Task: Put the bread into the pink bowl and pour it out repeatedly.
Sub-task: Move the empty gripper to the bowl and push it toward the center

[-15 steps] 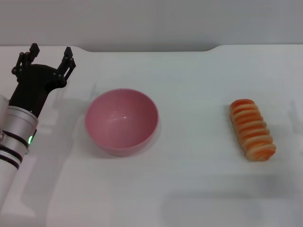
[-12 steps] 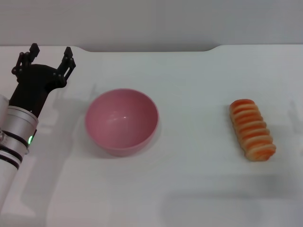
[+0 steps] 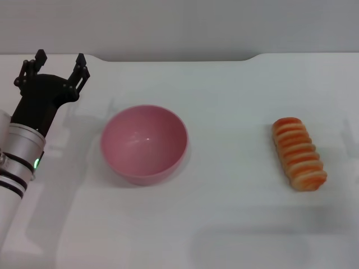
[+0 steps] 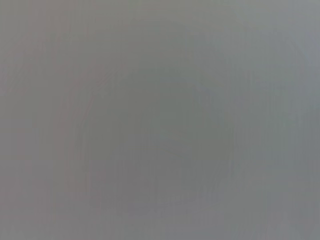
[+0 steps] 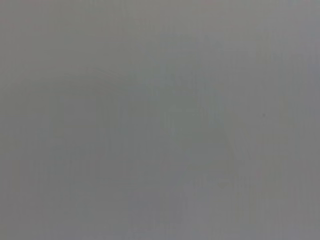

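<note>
Bread (image 3: 299, 153) lying ridged side up on white table (image 3: 224, 224) at right of frame, well apart from pink bowl (image 3: 144, 143) sitting upright left of centre. Left gripper (image 3: 56, 66) hovering at upper left, fingers spread, grasping nothing. No readable writing showing.

**White table, three items, head view**

Left gripper (image 3: 55, 66): black, fingers spread apart, holding nothing, above the table (image 3: 224, 224). Pink bowl (image 3: 144, 143): upright, empty, near the gripper's right. Bread (image 3: 299, 153): well apart, beyond the bowl, ridged side up.
</note>
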`<state>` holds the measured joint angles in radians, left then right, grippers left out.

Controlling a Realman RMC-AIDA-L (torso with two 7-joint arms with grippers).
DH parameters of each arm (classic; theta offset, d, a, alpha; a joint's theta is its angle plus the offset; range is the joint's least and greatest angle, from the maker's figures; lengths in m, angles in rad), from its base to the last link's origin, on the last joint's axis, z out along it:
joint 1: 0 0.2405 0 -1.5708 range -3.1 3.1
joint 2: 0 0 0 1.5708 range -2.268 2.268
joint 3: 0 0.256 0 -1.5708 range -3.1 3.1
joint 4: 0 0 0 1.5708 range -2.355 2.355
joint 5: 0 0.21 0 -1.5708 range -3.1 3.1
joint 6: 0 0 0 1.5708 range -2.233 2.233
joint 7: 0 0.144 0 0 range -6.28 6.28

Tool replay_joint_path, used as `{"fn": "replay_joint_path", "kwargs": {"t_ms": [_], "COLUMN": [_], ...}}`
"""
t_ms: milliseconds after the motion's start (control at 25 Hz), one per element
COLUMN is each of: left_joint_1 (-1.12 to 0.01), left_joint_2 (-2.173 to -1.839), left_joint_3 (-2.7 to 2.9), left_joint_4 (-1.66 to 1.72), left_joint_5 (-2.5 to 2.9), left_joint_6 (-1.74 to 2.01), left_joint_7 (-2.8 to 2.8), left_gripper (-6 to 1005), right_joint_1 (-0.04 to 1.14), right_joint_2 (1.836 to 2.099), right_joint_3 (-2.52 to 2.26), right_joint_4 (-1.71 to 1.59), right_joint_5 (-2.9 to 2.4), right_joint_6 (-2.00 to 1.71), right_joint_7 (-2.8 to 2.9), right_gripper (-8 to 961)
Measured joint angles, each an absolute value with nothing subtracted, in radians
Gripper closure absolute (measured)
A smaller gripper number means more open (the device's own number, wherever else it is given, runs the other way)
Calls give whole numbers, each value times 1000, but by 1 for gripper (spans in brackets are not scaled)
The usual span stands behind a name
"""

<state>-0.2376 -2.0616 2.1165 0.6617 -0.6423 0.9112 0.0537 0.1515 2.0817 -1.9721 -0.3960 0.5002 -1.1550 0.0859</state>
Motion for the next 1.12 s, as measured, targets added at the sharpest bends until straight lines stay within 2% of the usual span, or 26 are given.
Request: {"fn": "replay_joint_path", "kwargs": {"t_ms": [1120], "left_joint_1": [-244], "left_joint_2": [-2062], "left_joint_3": [2112], "left_joint_4": [666], "left_joint_5": [-639], "left_joint_6": [852], "left_joint_7": [52], "left_gripper": [214], "right_joint_1": [157], "right_joint_2": [2079], "right_joint_3": [-1973], "right_joint_4": [-381], "right_joint_5": [496], "right_joint_6": [-1131], "right_joint_7": [80], "right_gripper": [287]}}
